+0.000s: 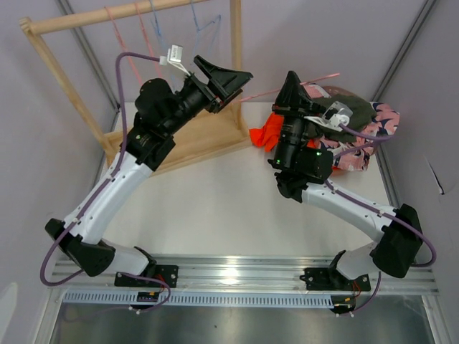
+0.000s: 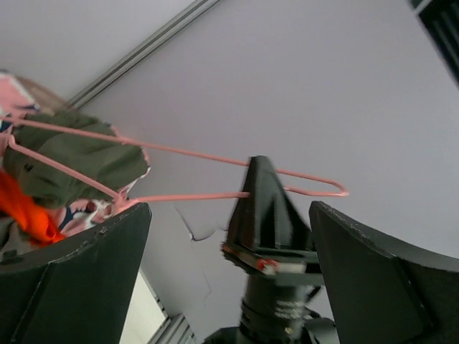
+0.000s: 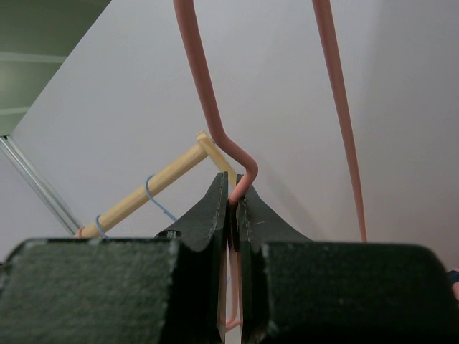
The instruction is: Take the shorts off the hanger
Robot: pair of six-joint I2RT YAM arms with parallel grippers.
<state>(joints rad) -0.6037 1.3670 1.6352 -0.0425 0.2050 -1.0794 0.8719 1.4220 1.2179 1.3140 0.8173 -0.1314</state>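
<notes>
My right gripper (image 1: 291, 79) is shut on the thin pink wire hanger (image 1: 315, 77) and holds it up off the table. In the right wrist view the wire (image 3: 208, 93) is pinched between the closed fingers of this gripper (image 3: 233, 190). The hanger's other end is free in the air above the pile of shorts at the back right: orange (image 1: 264, 134), dark olive green (image 1: 353, 109), pink patterned (image 1: 373, 140). The olive pair (image 2: 79, 154) does not hang on the wire (image 2: 201, 153). My left gripper (image 1: 233, 84) is open and empty, at the left end of the hanger, its fingers (image 2: 86, 272) wide apart.
A wooden clothes rack (image 1: 122, 14) stands at the back left on a wooden base (image 1: 204, 136). Red (image 1: 128, 54) and blue (image 1: 202, 25) wire hangers hang on its rail. The rail (image 3: 154, 185) also shows in the right wrist view. Grey walls close in on both sides.
</notes>
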